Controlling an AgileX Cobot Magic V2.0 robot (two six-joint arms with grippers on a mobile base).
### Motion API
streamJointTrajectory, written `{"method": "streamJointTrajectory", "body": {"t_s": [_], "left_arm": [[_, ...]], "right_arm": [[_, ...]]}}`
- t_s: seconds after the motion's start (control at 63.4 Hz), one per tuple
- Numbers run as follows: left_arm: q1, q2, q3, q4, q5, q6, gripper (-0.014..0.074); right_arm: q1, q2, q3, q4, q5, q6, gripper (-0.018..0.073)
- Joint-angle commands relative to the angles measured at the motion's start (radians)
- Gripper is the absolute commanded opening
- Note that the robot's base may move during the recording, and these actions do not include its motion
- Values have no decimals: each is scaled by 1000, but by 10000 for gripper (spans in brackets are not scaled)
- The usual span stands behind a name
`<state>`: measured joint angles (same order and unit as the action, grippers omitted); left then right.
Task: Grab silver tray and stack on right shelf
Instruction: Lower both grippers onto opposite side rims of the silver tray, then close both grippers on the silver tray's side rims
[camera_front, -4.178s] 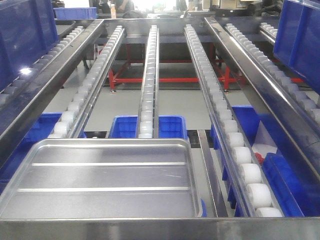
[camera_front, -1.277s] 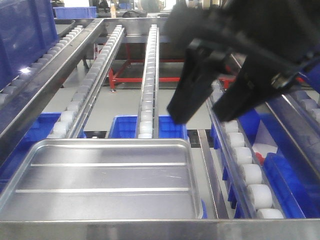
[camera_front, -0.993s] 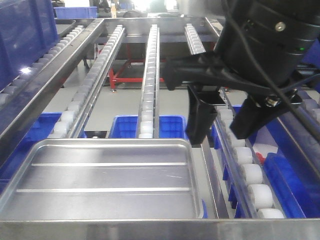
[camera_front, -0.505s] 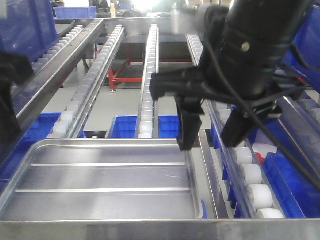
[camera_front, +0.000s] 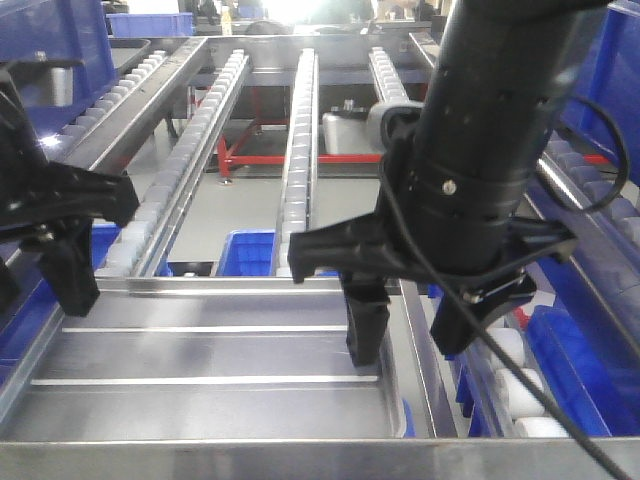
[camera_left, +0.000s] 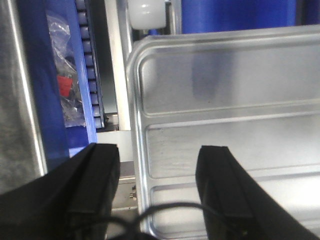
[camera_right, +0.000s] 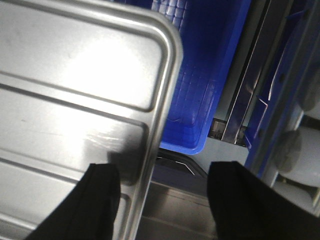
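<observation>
The silver tray (camera_front: 200, 350) lies flat at the front of a steel rack with sloping rails of white rollers (camera_front: 300, 150). My right gripper (camera_front: 415, 325) is open and straddles the tray's right rim, one finger inside the tray and one outside. In the right wrist view the gripper (camera_right: 167, 200) has the rim of the tray (camera_right: 75, 75) running between its fingers. My left gripper (camera_front: 35, 280) is open at the tray's left side. In the left wrist view this gripper (camera_left: 160, 185) straddles the left rim of the tray (camera_left: 225, 100).
Blue bins (camera_front: 250, 250) sit below the rails, and one (camera_right: 200, 75) lies just beyond the tray's corner. Blue crates stand on the outer lanes at upper left (camera_front: 50, 40) and upper right (camera_front: 610, 60). A plastic bag with red parts (camera_left: 65, 90) lies left of the tray.
Both arms have come into view. The right gripper dropped from the upper right to the tray's right rim. The left gripper came in over the left rim. The tray has not moved.
</observation>
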<state>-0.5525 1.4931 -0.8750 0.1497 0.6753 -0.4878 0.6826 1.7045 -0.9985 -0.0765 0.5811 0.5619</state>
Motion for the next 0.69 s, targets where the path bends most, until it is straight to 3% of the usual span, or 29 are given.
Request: {"method": "streamJointTrajectory", "body": {"t_s": [0.0,0.678], "left_arm": [[8,-17,-32,6,-34,-36,266],[11,43,17,-5,-92,-49,266]], "right_arm": [[-2,-32,-30,-2,-48,0,487],[-2,-18,-30,14,-66,52,487]]}}
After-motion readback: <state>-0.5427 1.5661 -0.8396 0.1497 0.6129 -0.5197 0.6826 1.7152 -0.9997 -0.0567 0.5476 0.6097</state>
